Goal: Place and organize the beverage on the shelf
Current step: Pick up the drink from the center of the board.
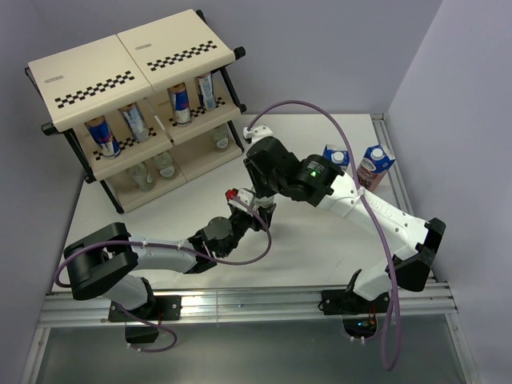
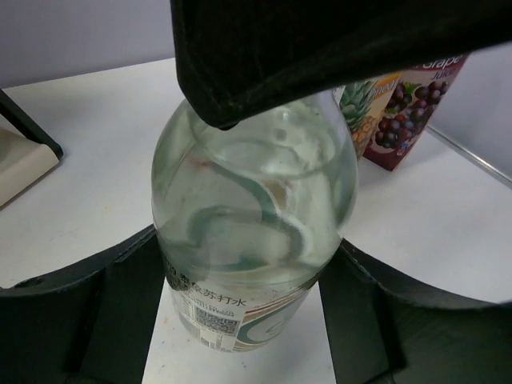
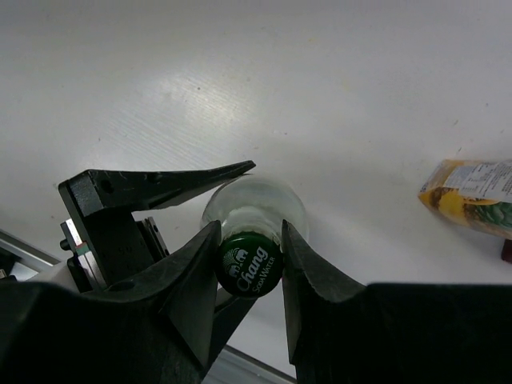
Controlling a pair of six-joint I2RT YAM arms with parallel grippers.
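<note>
Clear bottle (image 2: pixel 252 240) is held above the middle of the table (image 1: pixel 308 256). Right gripper (image 3: pixel 251 240) pinches its green cap (image 3: pixel 254 267), left gripper (image 2: pixel 248 264) clamps its body. Cartons (image 1: pixel 374 166) by far right edge, shelf (image 1: pixel 136 72) at far left corner.

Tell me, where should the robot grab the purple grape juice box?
Pinch the grape carton across its flat side walls, about halfway up, coming in level from the near side. It stands upright, and its sloped top gives the fingers nothing flat to hold.
</note>
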